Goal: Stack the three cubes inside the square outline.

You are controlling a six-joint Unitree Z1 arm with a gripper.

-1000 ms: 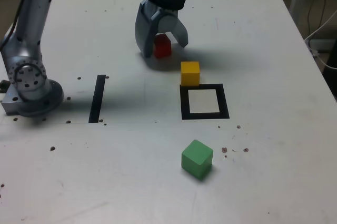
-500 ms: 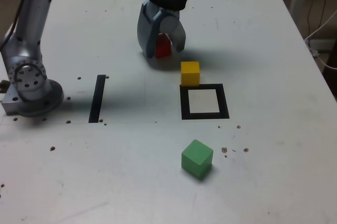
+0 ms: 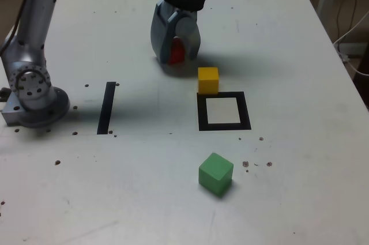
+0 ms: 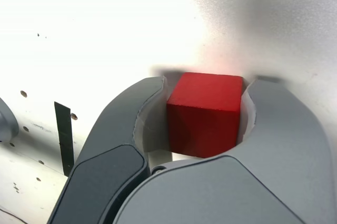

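A: Red cube [image 4: 205, 113] sits between the jaws of the end effector [image 3: 176, 55], near the far edge of the surface [image 3: 288, 37], down on it, not lifted

B: End effector state?

A: Jaws drawn in around the red cube; wrist view shows both inner faces at its sides, one looks touching, the other has a thin gap or shadow, can't tell. Calling it gripped

B: Other pieces?

A: Yellow cube [image 3: 208, 79] just beside the far side of the square outline [image 3: 224, 125], touching or overlapping the frame's outer edge. Green cube [image 3: 215, 173] well apart, toward the near edge. Outline centre bare, nothing stacked. Thin black strip [image 3: 106, 106] toward the exterior view's left, not the target

B: Risks?

A: Grip looks low on the cube and maybe one-sided, so it could twist or slip out on lift. Carry path to the outline passes right over the yellow cube; a low carry would knock it.
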